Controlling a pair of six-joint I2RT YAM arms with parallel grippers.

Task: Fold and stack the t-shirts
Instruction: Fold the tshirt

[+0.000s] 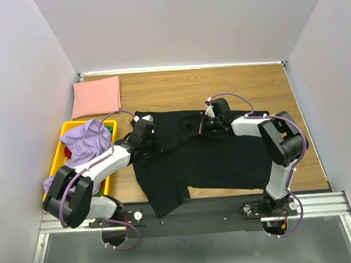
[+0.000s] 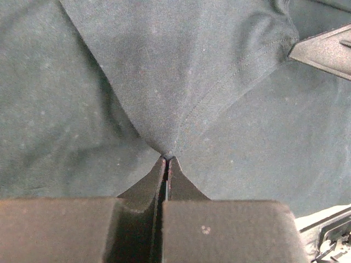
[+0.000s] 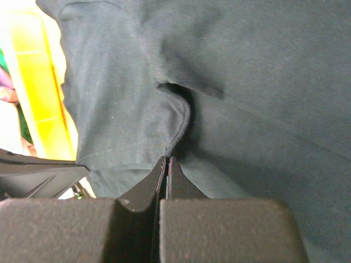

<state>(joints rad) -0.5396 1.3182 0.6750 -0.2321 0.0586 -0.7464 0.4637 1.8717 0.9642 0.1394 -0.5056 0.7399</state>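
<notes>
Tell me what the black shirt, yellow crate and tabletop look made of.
The black t-shirt: soft matte knit, likely cotton; fine weave, stitched hems, puckers where pinched. The yellow crate: seemingly rigid plastic; straight moulded walls, uniform bright colour. The tabletop: smooth wood-grain pattern; probably laminate, could be real wood.
</notes>
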